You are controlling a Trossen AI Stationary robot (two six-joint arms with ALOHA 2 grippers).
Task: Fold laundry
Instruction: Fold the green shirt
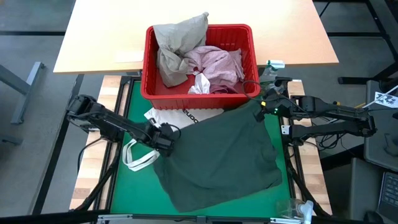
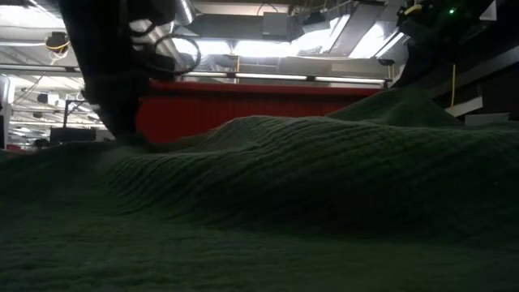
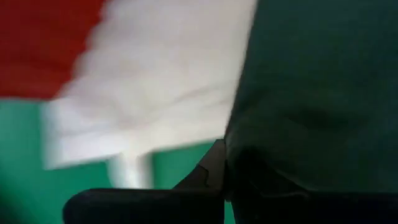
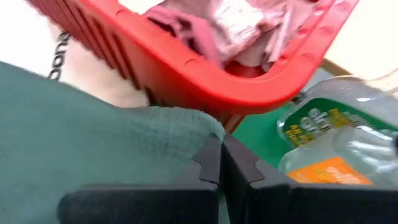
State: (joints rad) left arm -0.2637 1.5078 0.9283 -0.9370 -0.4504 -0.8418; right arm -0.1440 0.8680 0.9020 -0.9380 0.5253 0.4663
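Observation:
The dark grey-green garment point(image 1: 221, 155) lies spread over the green mat, rumpled. My left gripper point(image 1: 166, 140) is shut at its left edge. My right gripper point(image 1: 261, 106) is shut on its far right corner, beside the red basket point(image 1: 149, 62). In the low view the garment point(image 2: 268, 195) fills the foreground and rises toward my right gripper at the upper right. The basket holds beige point(image 1: 177, 43), mottled pink point(image 1: 217, 62) and small white point(image 1: 200, 84) pieces. My left gripper pinches the garment's left edge point(image 3: 239, 155) between its two shut fingers, coming from above and slanting down; most of the rest of the cloth lies on the mat. My right gripper pinches the garment's far right corner point(image 4: 202, 127) between its shut fingers, slanting down. That corner is raised off the mat, and the cloth slopes down from it.
A white tote bag point(image 1: 177, 116) with black lettering lies partly under the garment's far left part, its loop handles point(image 1: 140, 155) on the mat beside my left gripper. A clear bottle point(image 4: 323, 143) with a green and orange label stands next to my right gripper. The wooden table point(image 1: 99, 37) lies beyond.

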